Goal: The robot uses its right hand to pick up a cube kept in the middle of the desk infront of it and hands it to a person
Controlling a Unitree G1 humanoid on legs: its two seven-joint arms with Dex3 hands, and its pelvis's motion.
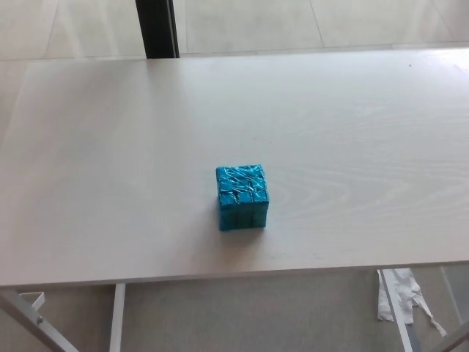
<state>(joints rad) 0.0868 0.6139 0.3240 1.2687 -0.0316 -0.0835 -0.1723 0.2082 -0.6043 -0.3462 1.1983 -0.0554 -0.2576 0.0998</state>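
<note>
A teal-blue cube (242, 196), wrapped in shiny tape, rests on the pale wooden desk (110, 161) a little in front of its middle. It sits flat with its top face and near side showing. Neither of my hands shows in the head view, and no person is visible.
The desk's near edge (220, 277) runs across the lower part of the picture, with grey floor and white desk legs below it. A black post (156, 28) stands behind the far edge. A crumpled white scrap (399, 293) lies on the floor at lower right.
</note>
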